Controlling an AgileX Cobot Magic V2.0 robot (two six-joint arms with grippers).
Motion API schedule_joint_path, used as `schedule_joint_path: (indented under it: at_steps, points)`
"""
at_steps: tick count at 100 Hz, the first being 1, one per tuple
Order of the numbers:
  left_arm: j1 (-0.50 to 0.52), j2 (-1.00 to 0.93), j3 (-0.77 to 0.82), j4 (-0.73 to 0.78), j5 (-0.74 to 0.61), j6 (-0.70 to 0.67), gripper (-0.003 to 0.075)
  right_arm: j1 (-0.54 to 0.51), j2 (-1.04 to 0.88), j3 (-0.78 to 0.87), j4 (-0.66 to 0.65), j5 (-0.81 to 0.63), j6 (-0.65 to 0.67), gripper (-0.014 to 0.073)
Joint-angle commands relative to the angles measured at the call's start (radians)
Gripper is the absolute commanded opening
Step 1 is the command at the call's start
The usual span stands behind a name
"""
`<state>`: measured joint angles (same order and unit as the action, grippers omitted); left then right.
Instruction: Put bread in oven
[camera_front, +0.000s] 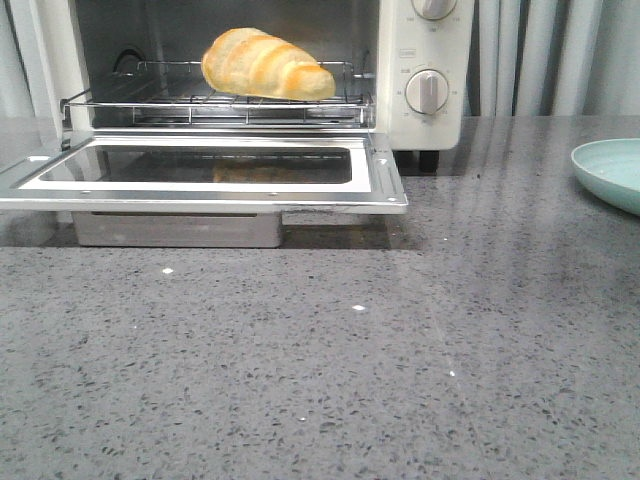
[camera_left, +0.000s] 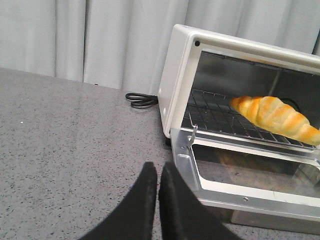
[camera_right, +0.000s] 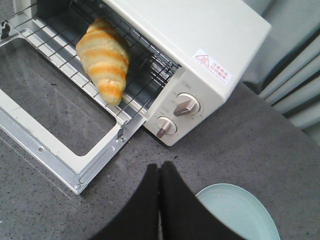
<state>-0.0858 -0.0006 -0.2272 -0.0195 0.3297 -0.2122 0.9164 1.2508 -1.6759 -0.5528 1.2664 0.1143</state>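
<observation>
- Lying on the wire rack (camera_front: 250, 105) inside the TOSHIBA toaster oven (camera_right: 200, 45), the croissant-shaped bread (camera_front: 265, 65), near the rack's front edge.
- Hanging fully down and flat, the glass door (camera_front: 200, 170), not yet closed.
- Showing pressed-together fingers with nothing held: left gripper (camera_left: 158, 200) and right gripper (camera_right: 160, 200), both apart from the oven.
- Risking a roll-off or a pinch if swinging the door up jolts the rack.
- Sitting close under the right gripper, a pale green plate (camera_right: 235, 215), inviting a knock.
</observation>
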Motion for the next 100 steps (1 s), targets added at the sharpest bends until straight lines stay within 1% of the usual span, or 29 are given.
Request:
schedule_joint_path:
  at_steps: [1,69,83,93,100]
  points:
    - [0.006,-0.028,-0.027,-0.011,-0.074,-0.007,-0.0021,0.002,-0.036,-0.033,-0.048,0.038,0.004,-0.0075]
    - [0.006,-0.028,-0.027,-0.011,-0.074,-0.007,-0.0021,0.002,-0.033,-0.033,-0.061,0.007,0.004,-0.0075]
    - [0.006,-0.028,-0.027,-0.011,-0.074,-0.007,-0.0021,0.002,-0.033,-0.033,-0.061,0.02,0.004,-0.0075]
    - [0.006,-0.028,-0.027,-0.011,-0.074,-0.007,-0.0021,-0.004,-0.055,-0.033,-0.031,0.018,0.004,-0.0075]
    - [0.006,-0.028,-0.027,-0.011,-0.074,-0.007,-0.0021,-0.031,-0.082,-0.033,-0.003,0.018,0.013,-0.0075]
